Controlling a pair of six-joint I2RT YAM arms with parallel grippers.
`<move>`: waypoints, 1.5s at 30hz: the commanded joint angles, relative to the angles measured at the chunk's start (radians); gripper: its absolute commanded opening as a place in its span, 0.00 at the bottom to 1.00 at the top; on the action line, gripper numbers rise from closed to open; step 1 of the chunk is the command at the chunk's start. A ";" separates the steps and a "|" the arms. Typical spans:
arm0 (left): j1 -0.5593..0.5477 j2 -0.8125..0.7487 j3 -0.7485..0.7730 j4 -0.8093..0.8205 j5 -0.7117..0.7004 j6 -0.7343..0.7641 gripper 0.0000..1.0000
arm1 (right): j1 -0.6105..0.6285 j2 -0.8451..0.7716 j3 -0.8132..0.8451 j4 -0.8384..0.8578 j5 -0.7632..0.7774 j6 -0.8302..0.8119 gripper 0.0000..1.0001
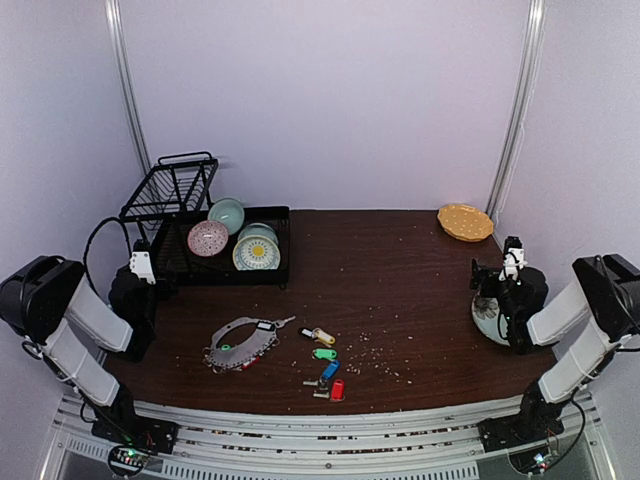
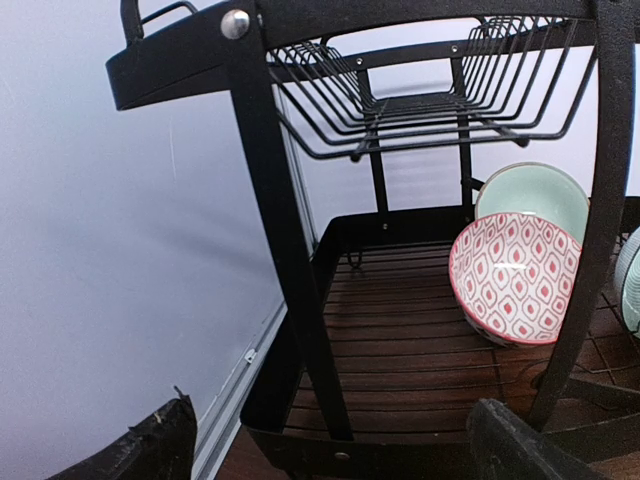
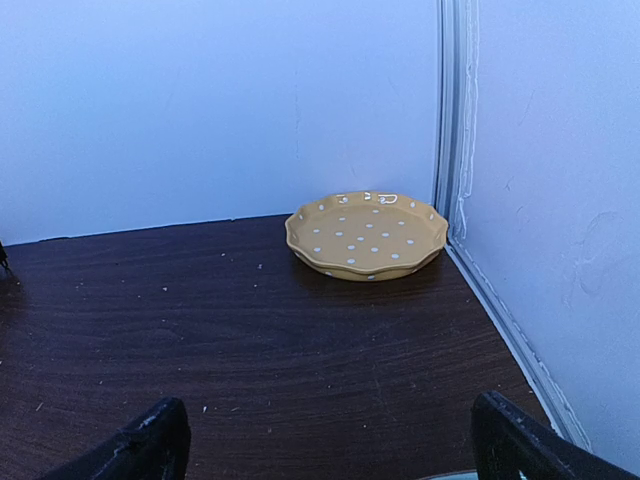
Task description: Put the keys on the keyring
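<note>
The keyring, a dark hoop strung with many small silvery keys, lies on the table at the front left. Loose keys lie just to its right, with a yellow-orange tag, a green tag, a blue tag and a red tag. My left gripper is open and empty at the dish rack's left end, far from the keys; its wrist view shows only the rack. My right gripper is open and empty at the right edge, facing the far corner. No key shows in either wrist view.
A black dish rack stands at the back left and holds a red-patterned bowl and pale green dishes. A yellow dotted plate sits in the far right corner. A floral plate lies under my right arm. Crumbs dot the table.
</note>
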 commanded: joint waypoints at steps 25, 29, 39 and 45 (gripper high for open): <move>-0.302 -0.382 0.648 -1.647 0.318 -0.444 0.59 | -0.002 -0.429 0.357 -0.665 -0.651 0.277 0.95; -0.420 -0.330 0.723 -1.899 0.403 -0.446 0.66 | 0.039 -0.447 0.375 -0.723 -0.699 0.299 0.91; -0.425 -0.009 0.710 -1.951 0.337 -0.428 0.69 | 0.184 -0.425 0.437 -0.938 -0.628 0.158 0.88; -0.425 0.096 0.704 -1.953 0.391 -0.401 0.58 | 0.200 -0.422 0.456 -1.000 -0.583 0.119 0.89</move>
